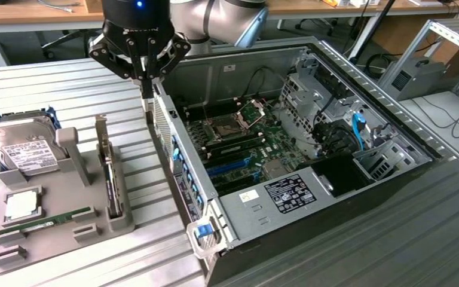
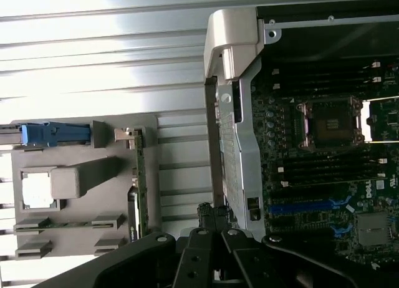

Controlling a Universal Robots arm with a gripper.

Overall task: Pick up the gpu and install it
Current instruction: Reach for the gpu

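Note:
The gpu (image 1: 110, 178) is a thin dark card with a long metal bracket. It stands on edge in a slot of the grey holder tray (image 1: 62, 236), at the exterior view's left of the open computer case (image 1: 238, 212). In the wrist view the gpu (image 2: 139, 182) is a narrow green strip in that tray (image 2: 81, 250). My gripper (image 1: 145, 89) hangs shut above the far end of the case's left wall, beyond the gpu's bracket end and clear of it. Nothing shows between its fingers (image 2: 212, 214).
The tray also holds a silver hard drive (image 1: 24, 149), a processor chip (image 1: 22, 205) and a green RAM stick (image 1: 38, 226). Inside the case lie the motherboard (image 1: 241, 146) with blue slots (image 2: 305, 207), cables and a drive cage (image 1: 373, 158). The slatted metal table (image 1: 70, 89) surrounds everything.

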